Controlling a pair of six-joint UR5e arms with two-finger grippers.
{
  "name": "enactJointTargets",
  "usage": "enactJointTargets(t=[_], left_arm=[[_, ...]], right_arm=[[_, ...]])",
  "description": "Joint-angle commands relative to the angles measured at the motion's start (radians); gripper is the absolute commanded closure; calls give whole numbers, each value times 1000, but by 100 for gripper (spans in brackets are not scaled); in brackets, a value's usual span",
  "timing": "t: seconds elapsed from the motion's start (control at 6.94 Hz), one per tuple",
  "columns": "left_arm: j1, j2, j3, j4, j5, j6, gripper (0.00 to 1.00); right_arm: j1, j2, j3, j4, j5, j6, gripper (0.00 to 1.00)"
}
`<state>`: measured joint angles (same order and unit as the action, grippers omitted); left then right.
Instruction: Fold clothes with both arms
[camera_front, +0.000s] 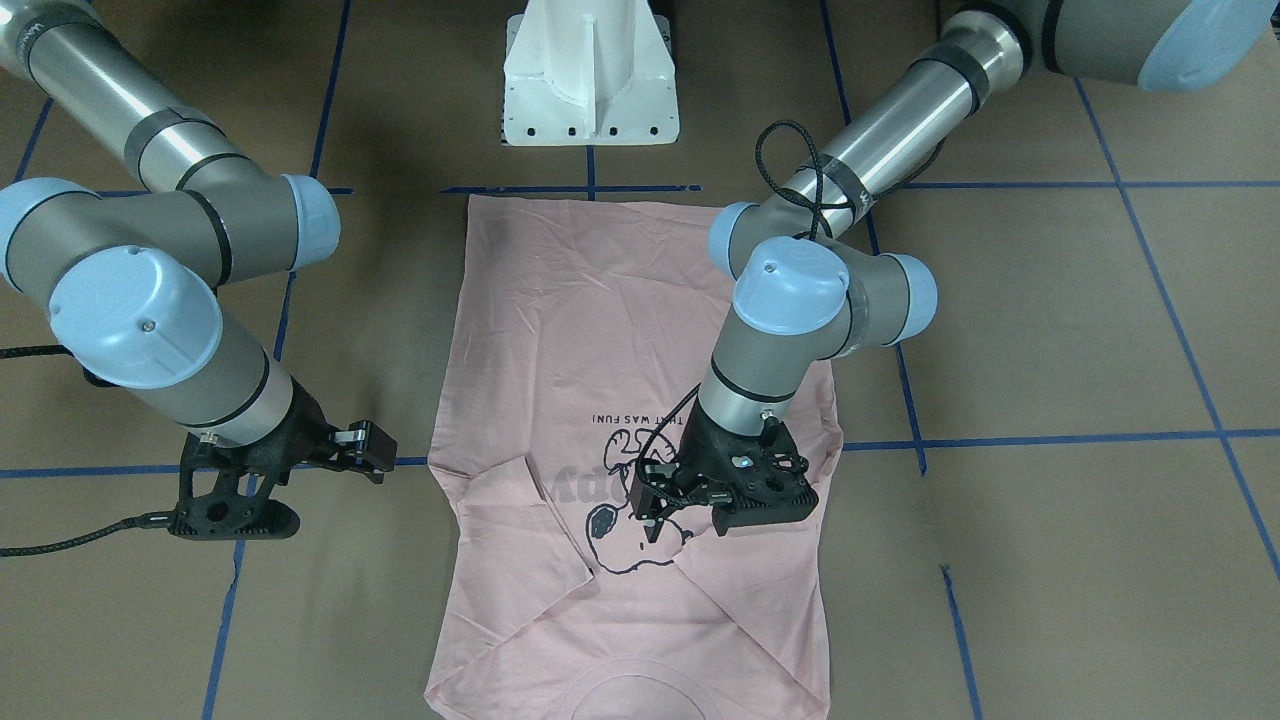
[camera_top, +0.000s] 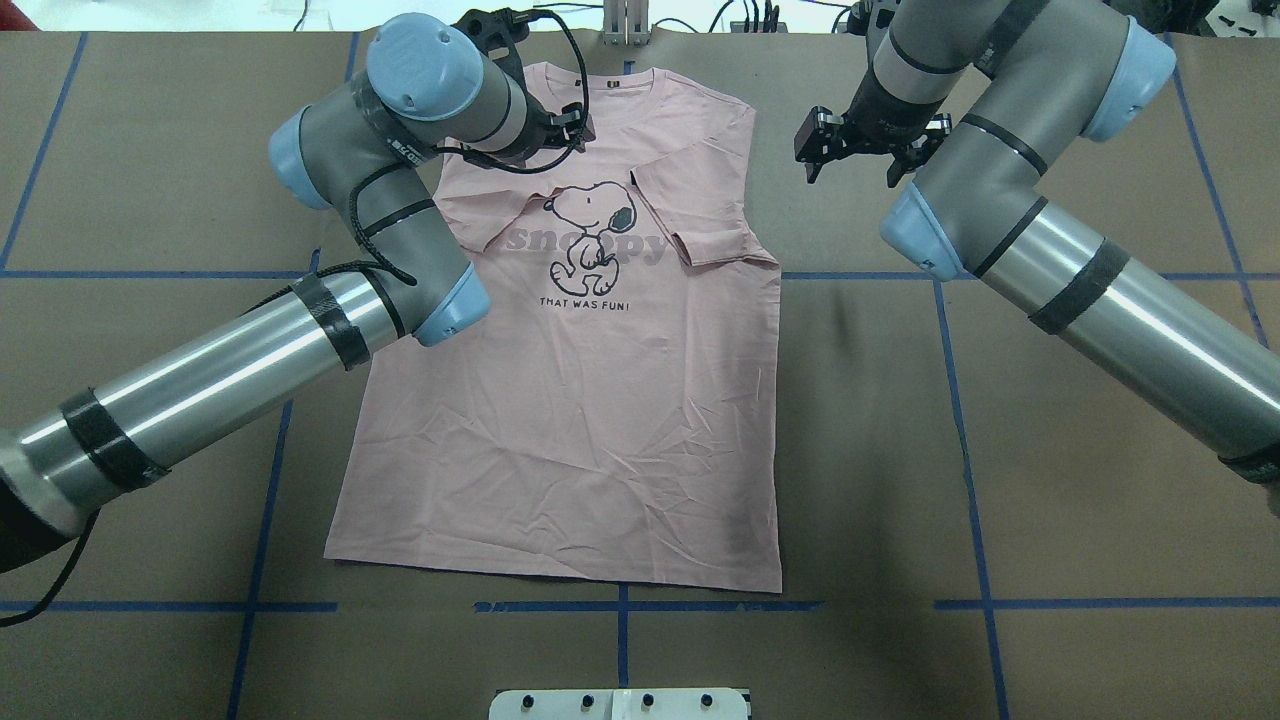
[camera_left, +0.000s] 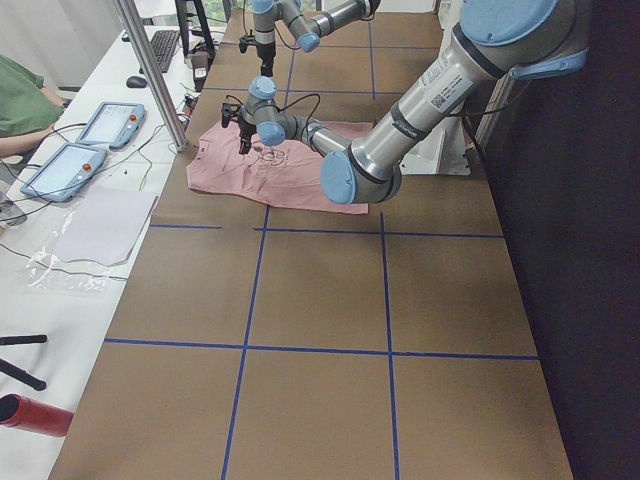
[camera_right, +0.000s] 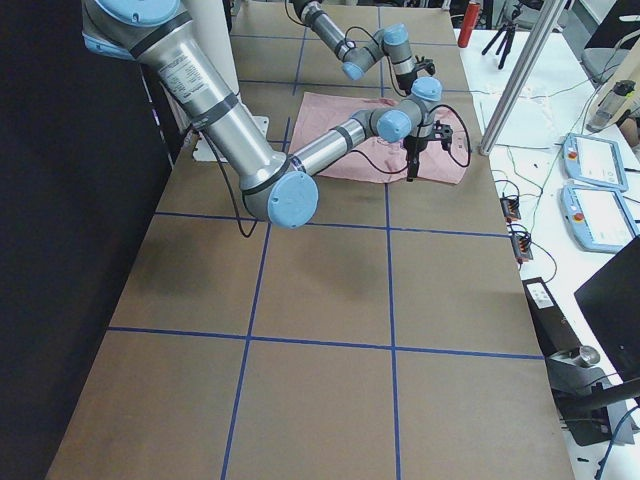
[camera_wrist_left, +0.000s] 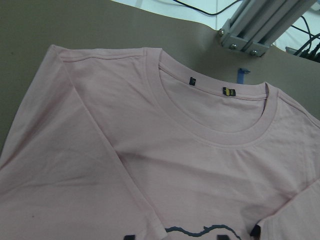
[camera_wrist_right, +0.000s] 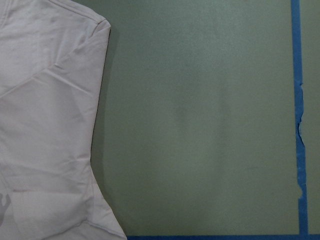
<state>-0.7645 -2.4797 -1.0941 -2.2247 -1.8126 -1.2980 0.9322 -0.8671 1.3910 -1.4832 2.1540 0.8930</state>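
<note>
Finds the pink T-shirt (camera_top: 580, 420) flat and centred on the bench (camera_top: 1000, 450), collar toward the far edge, both sleeves (camera_top: 715, 225) folded inward. Sees the left claw (camera_front: 650, 512) released, jaws apart, low over the dog print (camera_top: 590, 235). Places the right claw (camera_top: 812, 150), also released, above bare bench beside the shirt, toward the far-right corner.

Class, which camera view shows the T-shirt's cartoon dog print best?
Overhead exterior: the dog print is upright and unobstructed. Front-facing shows it upside down, partly behind the left gripper. Side views make it tiny; the left wrist catches only its top edge; the right wrist misses it.
</note>
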Motion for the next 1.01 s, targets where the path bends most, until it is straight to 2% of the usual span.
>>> enactJointTargets(t=[0.0,0.14,0.29,0.43,0.58,0.72,0.86], left_arm=[[1,126,-233,133,-77,12,0],[1,234,-407,227,-83,58,0],[1,322,-567,341,-85,147,0],[-1,393,-699,434,-85,210,0],[-2,462,-810,494,-85,264,0],[-5,502,-851,513,-83,314,0],[-6,512,-851,513,-80,322,0]], right_arm=[[-77,-88,157,1,-5,161,0],[-145,-183,310,1,-46,264,0],[-258,-305,486,1,-148,420,0],[-383,-366,596,1,-261,578,0],[-559,-404,643,1,-428,715,0],[-647,-406,675,0,-495,775,0],[-729,-426,662,0,-531,809,0]])
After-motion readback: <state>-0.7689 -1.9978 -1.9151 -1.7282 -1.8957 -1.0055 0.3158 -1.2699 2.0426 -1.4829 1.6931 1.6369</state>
